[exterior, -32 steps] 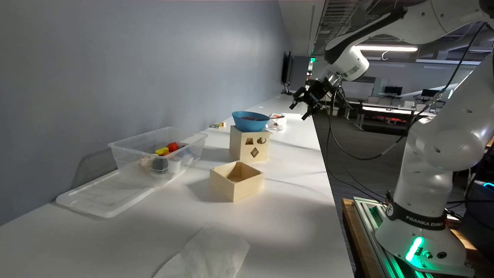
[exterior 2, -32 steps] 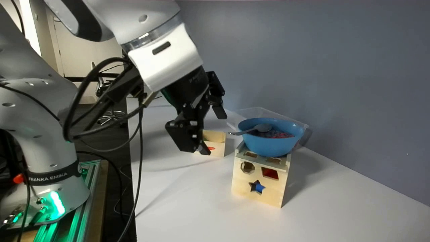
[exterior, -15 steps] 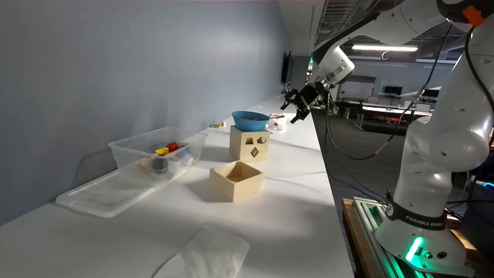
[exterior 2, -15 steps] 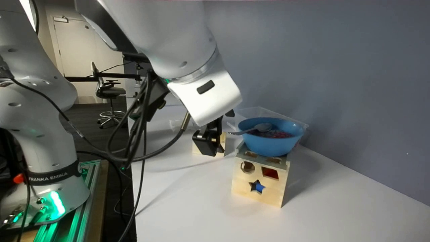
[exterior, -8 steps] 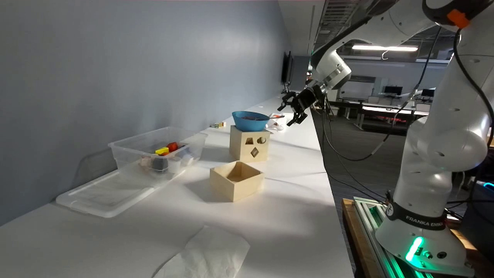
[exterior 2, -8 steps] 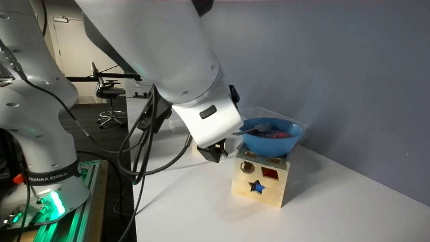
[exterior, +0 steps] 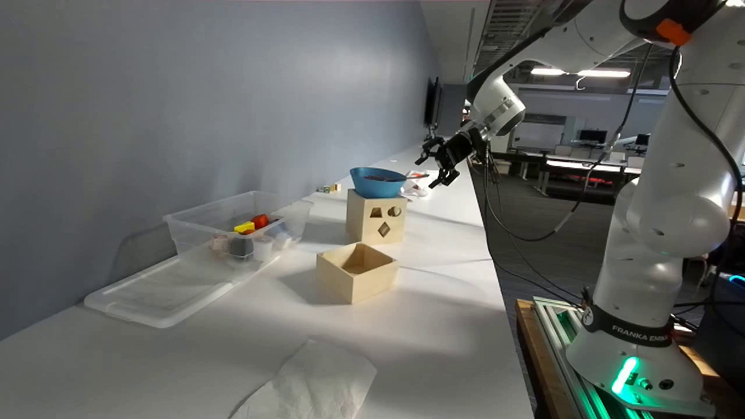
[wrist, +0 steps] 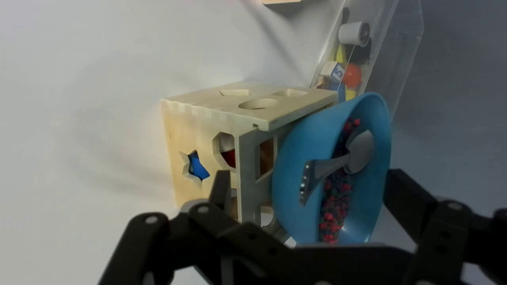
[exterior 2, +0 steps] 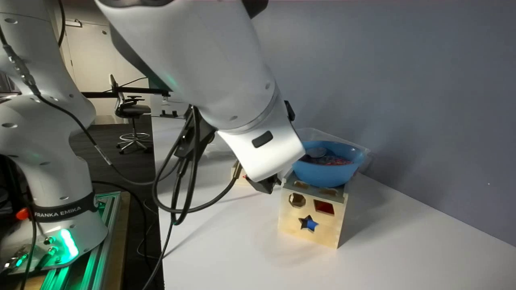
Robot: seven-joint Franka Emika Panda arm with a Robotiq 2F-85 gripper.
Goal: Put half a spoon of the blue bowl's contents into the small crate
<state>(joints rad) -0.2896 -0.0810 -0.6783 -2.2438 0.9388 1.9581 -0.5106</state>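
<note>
1. We find the spoon (wrist: pixel 334 163) in the blue bowl (wrist: pixel 299 152), its handle projecting over the rim.
2. The end effector (wrist: pixel 311 189) faces that handle, jaws fully parted, holding nothing.
3. We judge grasping the step in hand: advance with the handle centred between the jaws, close clear of the rim (a knock could upset the bowl).
4. The presumed small crate (exterior: pixel 373 283) stands on the worktop (exterior: pixel 436 355).
</note>
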